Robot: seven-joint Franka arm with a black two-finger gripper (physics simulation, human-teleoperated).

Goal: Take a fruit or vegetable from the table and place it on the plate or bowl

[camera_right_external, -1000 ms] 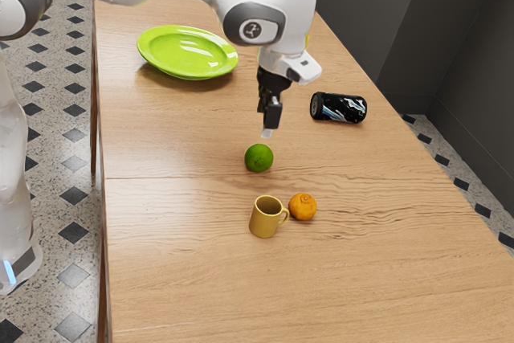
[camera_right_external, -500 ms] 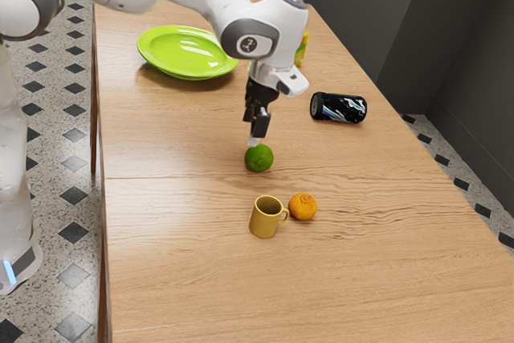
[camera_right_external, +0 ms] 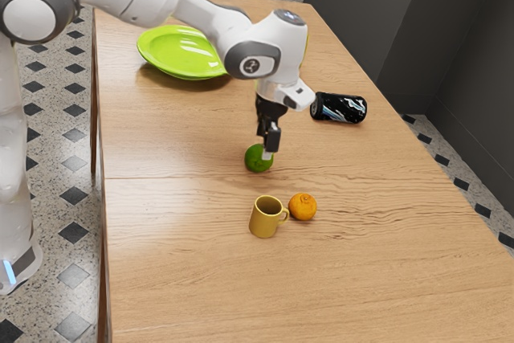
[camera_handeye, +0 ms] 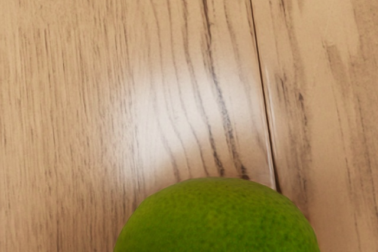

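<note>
Nearest, toward the near edge of the tabletop [camera_right_external: 385,271], a yellow mug [camera_right_external: 266,216] and an orange [camera_right_external: 303,206] sit just beside each other. Behind them, mid-tabletop, the lime [camera_right_external: 255,161] rests on the wood. The claw [camera_right_external: 267,150], just above it a second ago, has descended slightly to the fruit's upper part; whether it is wide or narrow cannot be told. Judged: grasp imminent, lift not begun. Farther off lie a toppled black can [camera_right_external: 338,108] and, near the far corner, the green plate [camera_right_external: 173,50].

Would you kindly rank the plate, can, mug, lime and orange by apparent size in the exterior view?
1. plate, clearly largest
2. can
3. mug, slightly smaller than the can
4. lime and orange: they look alike, so I leave them unranked.
</note>
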